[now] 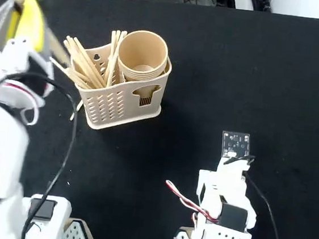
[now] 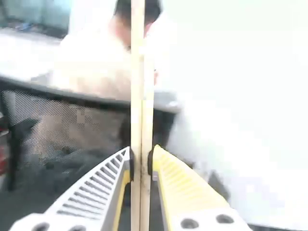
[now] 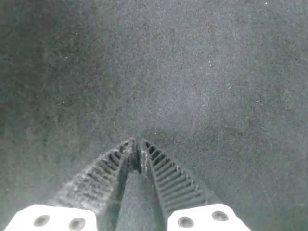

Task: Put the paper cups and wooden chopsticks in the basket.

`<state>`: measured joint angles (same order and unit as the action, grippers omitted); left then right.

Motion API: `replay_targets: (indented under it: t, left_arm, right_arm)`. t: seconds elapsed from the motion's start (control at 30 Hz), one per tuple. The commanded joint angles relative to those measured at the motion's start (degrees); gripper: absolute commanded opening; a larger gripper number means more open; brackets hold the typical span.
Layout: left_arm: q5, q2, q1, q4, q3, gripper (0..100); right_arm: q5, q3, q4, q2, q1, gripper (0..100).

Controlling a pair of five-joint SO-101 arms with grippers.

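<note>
Nearest, the right tool [image 3: 138,154], pressed together on nothing, hangs over bare counter [image 1: 277,80]. Mid-counter, the basket [image 1: 121,104] already carries the nested paper cups [image 1: 145,52] in one compartment and a chopstick bundle [image 1: 85,63] leaning out of the other. Farthest, by the counter's left edge, the left tool [image 2: 140,156] pinches a chopstick pair [image 2: 139,72] aloft. Judged nearly done: this pair is left to place. Open room lies right of the basket; the leaning bundle crowds the left-hand approach.
</note>
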<state>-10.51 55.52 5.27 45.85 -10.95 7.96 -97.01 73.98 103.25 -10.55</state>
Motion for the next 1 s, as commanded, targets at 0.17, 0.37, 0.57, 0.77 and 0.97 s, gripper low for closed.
replay_targets:
  t: [0.17, 0.37, 0.57, 0.77, 0.97]
  left_arm:
    - [-0.4, 10.5, -5.5, -41.8, -37.1, 3]
    - [-0.4, 10.8, -5.6, -47.4, -48.1, 3]
    - [-0.4, 10.7, -5.7, -47.8, -54.3, 4]
    - [-0.5, 10.8, -8.8, -41.4, -54.2, 22]
    - [-0.9, 7.5, -4.0, -12.0, -29.2, 22]
  right_arm:
    - [-0.2, 0.5, 0.2, 3.8, 0.6, 1.3]
    - [-0.2, 0.5, 0.2, 3.8, 0.6, 1.3]
    - [-0.2, 0.5, 0.2, 3.8, 0.6, 1.3]
    - [-0.2, 0.5, 0.2, 3.8, 0.6, 1.3]
    - [-0.2, 0.5, 0.2, 3.8, 0.6, 1.3]
